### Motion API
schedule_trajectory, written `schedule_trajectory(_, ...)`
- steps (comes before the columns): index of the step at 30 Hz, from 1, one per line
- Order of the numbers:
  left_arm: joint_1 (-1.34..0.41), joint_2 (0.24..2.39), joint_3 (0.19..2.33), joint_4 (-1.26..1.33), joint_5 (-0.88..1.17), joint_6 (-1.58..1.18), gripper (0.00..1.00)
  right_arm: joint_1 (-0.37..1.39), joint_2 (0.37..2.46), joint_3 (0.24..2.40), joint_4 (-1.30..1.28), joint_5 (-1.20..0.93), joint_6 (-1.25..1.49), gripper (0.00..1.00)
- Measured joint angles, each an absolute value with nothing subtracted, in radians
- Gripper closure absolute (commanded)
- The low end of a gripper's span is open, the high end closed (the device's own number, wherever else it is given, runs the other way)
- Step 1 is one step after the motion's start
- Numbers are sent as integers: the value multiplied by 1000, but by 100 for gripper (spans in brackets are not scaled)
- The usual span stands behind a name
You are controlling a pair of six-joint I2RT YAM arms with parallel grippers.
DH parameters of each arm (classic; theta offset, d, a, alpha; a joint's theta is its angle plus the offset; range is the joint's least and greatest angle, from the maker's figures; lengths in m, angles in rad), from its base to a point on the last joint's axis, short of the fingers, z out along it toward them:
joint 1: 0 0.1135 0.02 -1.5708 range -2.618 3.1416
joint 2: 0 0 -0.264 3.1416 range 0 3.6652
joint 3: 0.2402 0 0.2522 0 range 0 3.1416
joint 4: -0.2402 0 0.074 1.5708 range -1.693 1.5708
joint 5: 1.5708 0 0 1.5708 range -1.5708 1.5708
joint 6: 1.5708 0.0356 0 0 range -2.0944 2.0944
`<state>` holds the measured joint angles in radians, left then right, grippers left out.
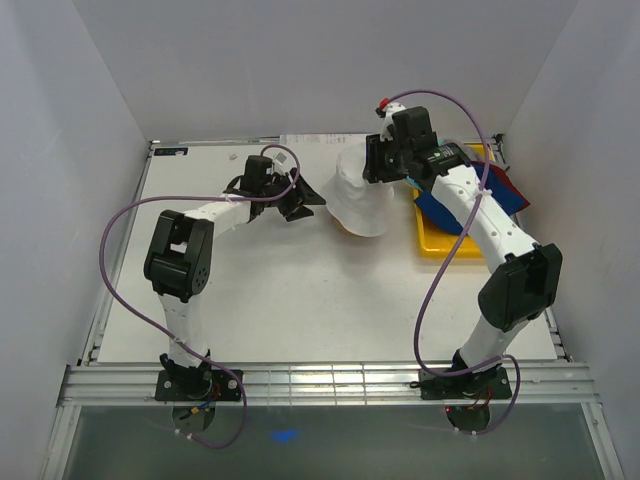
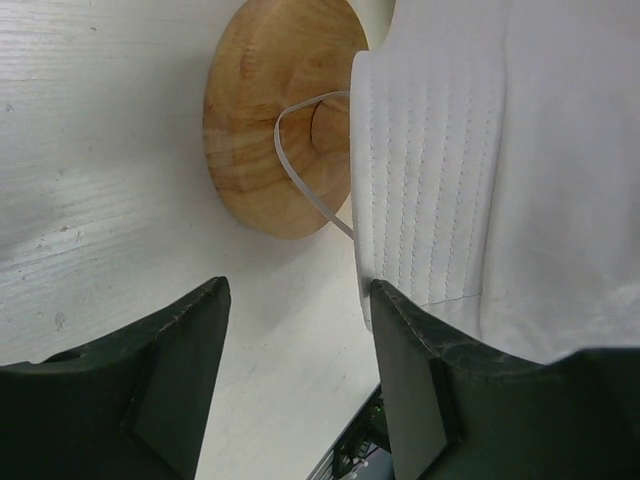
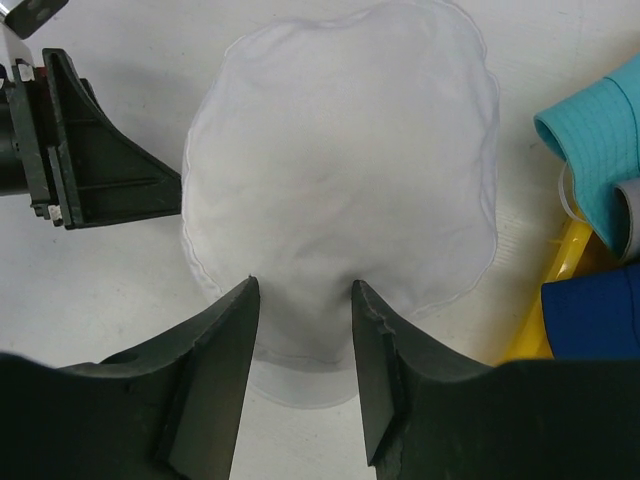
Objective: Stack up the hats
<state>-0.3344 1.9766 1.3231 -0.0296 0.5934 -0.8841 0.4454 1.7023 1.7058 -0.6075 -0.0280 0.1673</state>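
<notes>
A light grey hat [image 1: 360, 195] sits over the wooden stand [image 2: 265, 120] at mid-table. My right gripper [image 3: 302, 285] comes at it from the far right; both fingertips [image 3: 235, 330] are open just above the soft crown [image 3: 340, 170]. My left gripper [image 2: 295, 300] is at the hat's left side, open, with bare table between its fingers. The stitched brim [image 2: 430, 160] lies just at its right fingertip [image 2: 410, 350]. A blue hat [image 1: 440, 208] and a dark red hat [image 1: 510, 185] lie on the yellow tray [image 1: 445, 245]. A teal hat [image 3: 600, 120] shows beside the blue hat [image 3: 595, 320].
The yellow tray's edge [image 3: 545, 310] is close on the right of the grey hat. A thin white strap [image 2: 300, 170] loops across the stand's base. White walls enclose the table on three sides. The right arm reaches over the tray.
</notes>
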Motion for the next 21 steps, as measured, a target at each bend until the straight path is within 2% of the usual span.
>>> schedule_trajectory(8, -336, 1977, 1325, -29, 579, -884, 55, 511, 1713, 1731, -640, 2, 136, 52)
schedule_trajectory(18, -336, 1977, 1325, -35, 575, -874, 55, 538, 1714, 1734, -656, 70, 122, 37)
schedule_trajectory(21, -336, 1977, 1325, -46, 567, -864, 55, 538, 1715, 1740, -659, 77, 116, 37)
